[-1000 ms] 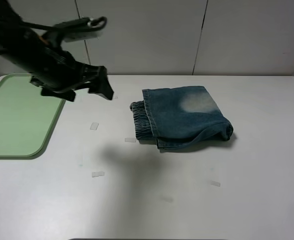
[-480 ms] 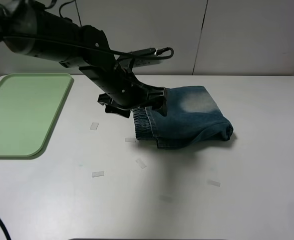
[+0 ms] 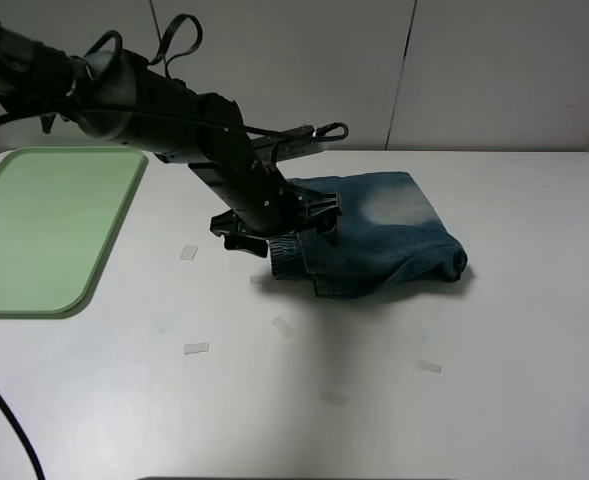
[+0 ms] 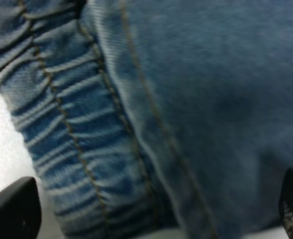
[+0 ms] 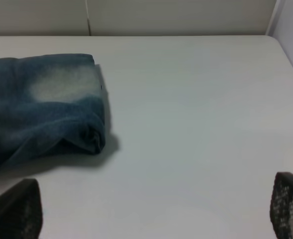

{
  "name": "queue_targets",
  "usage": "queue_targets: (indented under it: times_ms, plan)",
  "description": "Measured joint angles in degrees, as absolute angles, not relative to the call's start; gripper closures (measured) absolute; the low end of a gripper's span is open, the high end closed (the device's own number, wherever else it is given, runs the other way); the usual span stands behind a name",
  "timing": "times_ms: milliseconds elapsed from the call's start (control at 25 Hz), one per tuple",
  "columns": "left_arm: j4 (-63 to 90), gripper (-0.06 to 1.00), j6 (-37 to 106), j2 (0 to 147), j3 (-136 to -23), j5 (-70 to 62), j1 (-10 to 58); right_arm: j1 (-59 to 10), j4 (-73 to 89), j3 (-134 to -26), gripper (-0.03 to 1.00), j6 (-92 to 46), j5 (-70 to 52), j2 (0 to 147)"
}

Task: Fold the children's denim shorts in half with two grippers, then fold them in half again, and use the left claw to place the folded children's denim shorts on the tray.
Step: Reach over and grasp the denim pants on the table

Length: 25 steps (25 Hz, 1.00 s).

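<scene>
Jaws on the left gripper are spread wide, sitting right over the waistband end of the shorts without pinching anything as far as I can see. From the high camera, the shorts are folded into a compact bundle near the middle of the white worktop, gathered waistband facing the tray side, pale faded patch on top. The green tray is well apart on the left. A few small bits of clear tape are stuck on the worktop.

Left wrist camera: basically all denim up close, the elastic waistband and stitched seams, with two black fingertips at the edges, spread either side.

Right wrist camera: the right gripper's jaws are also spread, over bare worktop, with the shorts' folded end nearby.

No readable writing or labels anywhere.
</scene>
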<state>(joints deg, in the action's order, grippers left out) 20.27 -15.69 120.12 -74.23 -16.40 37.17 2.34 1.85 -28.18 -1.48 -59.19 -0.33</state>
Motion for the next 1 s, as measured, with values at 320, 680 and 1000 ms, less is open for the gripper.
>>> queue_targets:
  times_ms: [320,680,1000]
  plan:
    - [20.39,-0.01,-17.41,123.75,-74.29,-11.90,37.17,2.34,1.85,-28.18,0.27,-1.48,-59.19,-0.33]
    - [21.64,-0.01,-17.41,124.97,-74.63,-6.27,37.17,2.34,1.85,-28.18,0.27,-1.48,-59.19,-0.33]
    - [21.68,0.02,-17.41,124.97,-74.65,-5.79,37.17,2.34,1.85,-28.18,0.27,-1.48,-59.19,-0.33]
